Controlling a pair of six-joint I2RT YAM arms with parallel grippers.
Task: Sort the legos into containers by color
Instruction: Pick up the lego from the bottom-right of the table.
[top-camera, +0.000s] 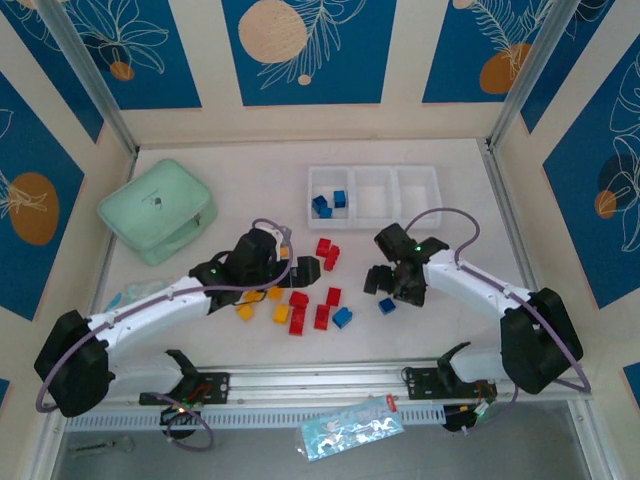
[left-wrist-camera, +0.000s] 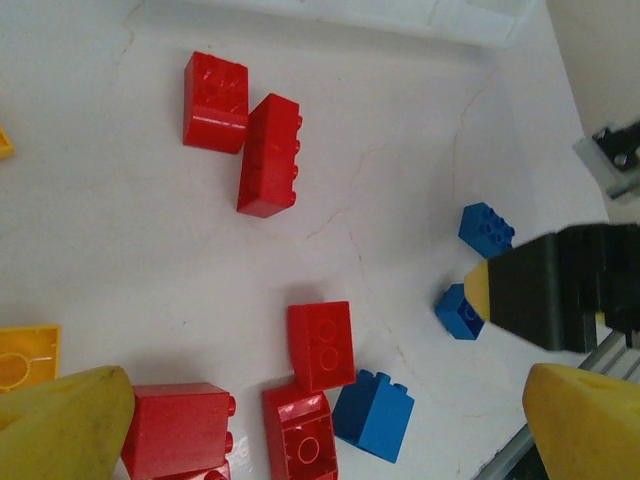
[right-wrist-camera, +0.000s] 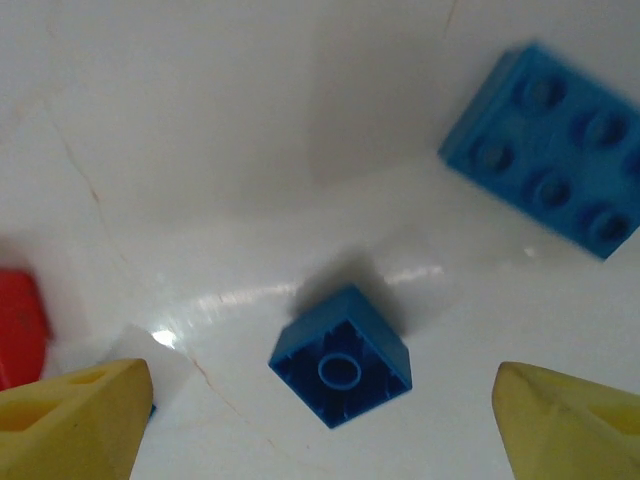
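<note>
Most of the legos lie loose on the worktop in front of the tray: reds in the middle, yellows to their left, and one blue at the right edge of the heap. A few blue bricks already sit in the tray's left compartment. Two more reds lie touching side by side, a little nearer the tray than the rest.

Off to the right of the heap a small blue brick lies on the worktop with its hollow side up. The right jaws hang right over it, spread wide. Their yellow fingertips stand one on either side and neither touches it. A bigger blue brick lies studs up nearby.

The left jaws hover above the reds, released as well. Their fingertips are far apart and closed on nothing.

A mint case rests at the far left of the worktop, well apart from the tray. A plastic bag lies by the near rail between the two arm bases.
</note>
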